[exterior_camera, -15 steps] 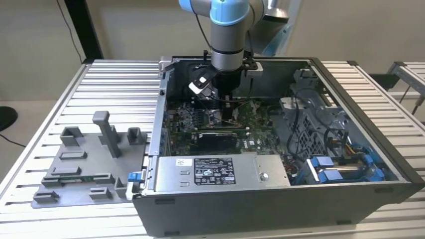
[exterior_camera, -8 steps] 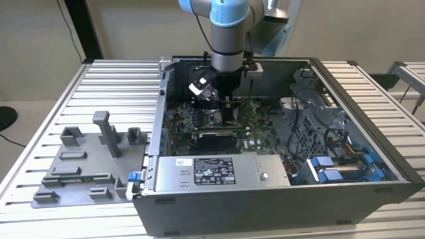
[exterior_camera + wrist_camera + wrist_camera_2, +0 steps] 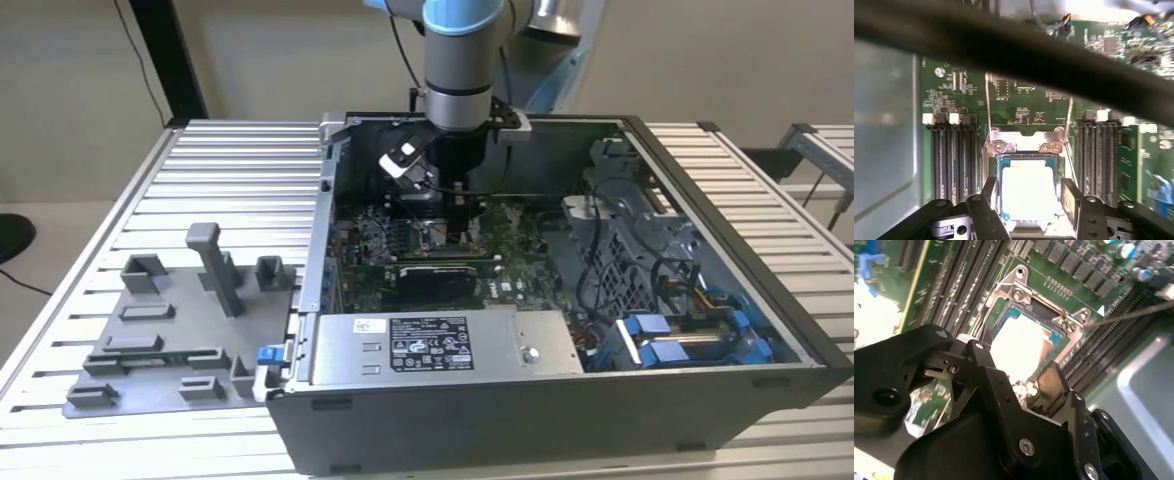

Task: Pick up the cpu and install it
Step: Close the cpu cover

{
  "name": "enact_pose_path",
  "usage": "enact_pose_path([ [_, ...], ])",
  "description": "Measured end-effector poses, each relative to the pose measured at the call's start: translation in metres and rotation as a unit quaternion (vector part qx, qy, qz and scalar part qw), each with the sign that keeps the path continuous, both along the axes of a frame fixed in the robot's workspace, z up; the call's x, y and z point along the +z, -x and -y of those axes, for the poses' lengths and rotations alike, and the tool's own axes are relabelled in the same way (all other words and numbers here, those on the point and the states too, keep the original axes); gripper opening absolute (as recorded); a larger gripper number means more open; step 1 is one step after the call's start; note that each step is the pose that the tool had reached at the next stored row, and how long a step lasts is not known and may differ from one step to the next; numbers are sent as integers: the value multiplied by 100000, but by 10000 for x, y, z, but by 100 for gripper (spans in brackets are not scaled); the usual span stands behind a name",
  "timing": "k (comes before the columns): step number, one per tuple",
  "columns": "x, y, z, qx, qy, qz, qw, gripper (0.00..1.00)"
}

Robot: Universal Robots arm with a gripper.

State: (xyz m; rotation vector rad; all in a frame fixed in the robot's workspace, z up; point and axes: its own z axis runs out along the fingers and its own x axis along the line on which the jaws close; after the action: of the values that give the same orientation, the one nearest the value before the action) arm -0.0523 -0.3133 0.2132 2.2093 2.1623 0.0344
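The gripper (image 3: 1029, 212) straddles the cpu (image 3: 1028, 187), which lies flat in the socket (image 3: 1026, 146). Whether the gripper clamps the cpu or stands free of it cannot be told. Memory slots (image 3: 951, 160) flank the socket on the green board (image 3: 1029, 107), inside the open case (image 3: 561, 400).

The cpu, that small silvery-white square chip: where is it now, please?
In the first wrist view the cpu sits in the metal-framed socket on the green motherboard, between two banks of dark memory slots.
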Motion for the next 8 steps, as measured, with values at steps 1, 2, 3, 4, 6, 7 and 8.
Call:
enact_pose_path([
  [1, 45, 0, 0, 5, -2, -3, 100000, 100],
  [2, 91, 0, 0, 4, 6, -13, 100000, 100],
  [3, 136, 0, 0, -1, -4, -10, 100000, 100],
  [4, 183, 0, 0, -5, 0, -18, 100000, 100],
  [6, 274, 0, 0, -13, 0, -19, 100000, 100],
  [7, 319, 0, 0, -17, 4, -23, 100000, 100],
  [8, 366, 0, 0, -17, -3, -18, 100000, 100],
])
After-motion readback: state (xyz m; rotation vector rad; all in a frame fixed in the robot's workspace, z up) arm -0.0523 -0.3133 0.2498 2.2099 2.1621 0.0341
